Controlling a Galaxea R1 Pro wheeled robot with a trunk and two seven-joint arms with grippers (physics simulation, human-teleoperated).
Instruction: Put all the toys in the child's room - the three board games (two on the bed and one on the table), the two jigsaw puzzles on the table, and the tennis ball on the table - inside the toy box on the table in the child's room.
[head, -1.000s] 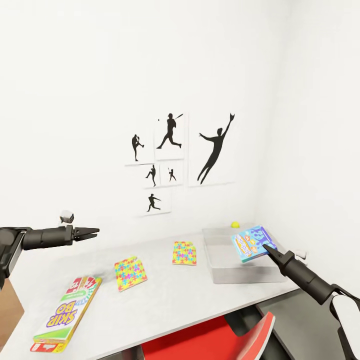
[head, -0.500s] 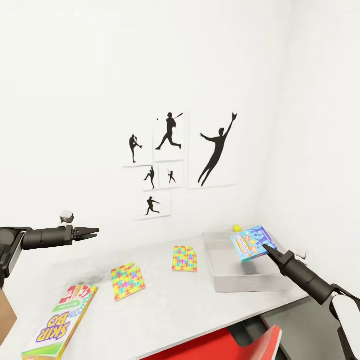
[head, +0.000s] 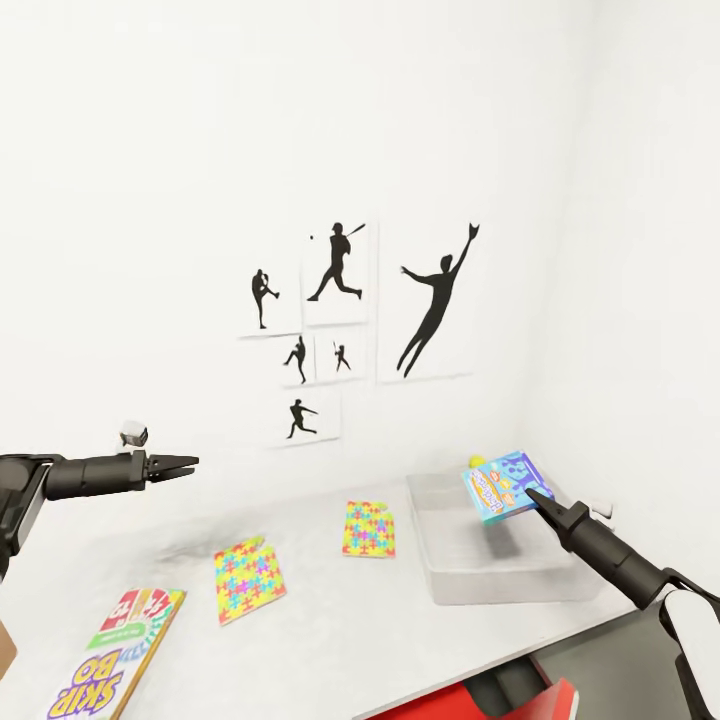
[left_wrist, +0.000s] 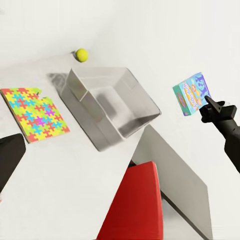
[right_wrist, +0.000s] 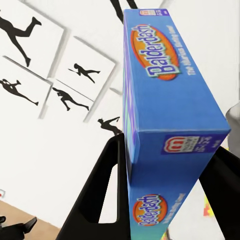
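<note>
Right gripper (head: 537, 497) is clamped on the small blue board game (head: 506, 485), one black finger (right_wrist: 102, 192) on each side of the box's end, "Balderdash" plain on its face. It hangs in the air, tilted, above the right part of the grey toy box (head: 500, 580), not touching it. The bin sits on the table (head: 330, 640) near the far right corner, and the tennis ball (head: 477, 461) peeks out just behind its back wall, against the white wall.

Over to the left gripper (head: 186, 463): held out level above the table's left side, fingers pointing right and spread apart with nothing between them.

On the tabletop, one jigsaw puzzle (head: 369, 528) lies just left of the bin, the second puzzle (head: 248, 578) further left, well apart from it. The SKIP BO game (head: 115, 665) lies at the near left edge. A red chair (left_wrist: 137, 205) is tucked below the table. Baseball silhouette prints (head: 345, 320) hang on the wall behind.
</note>
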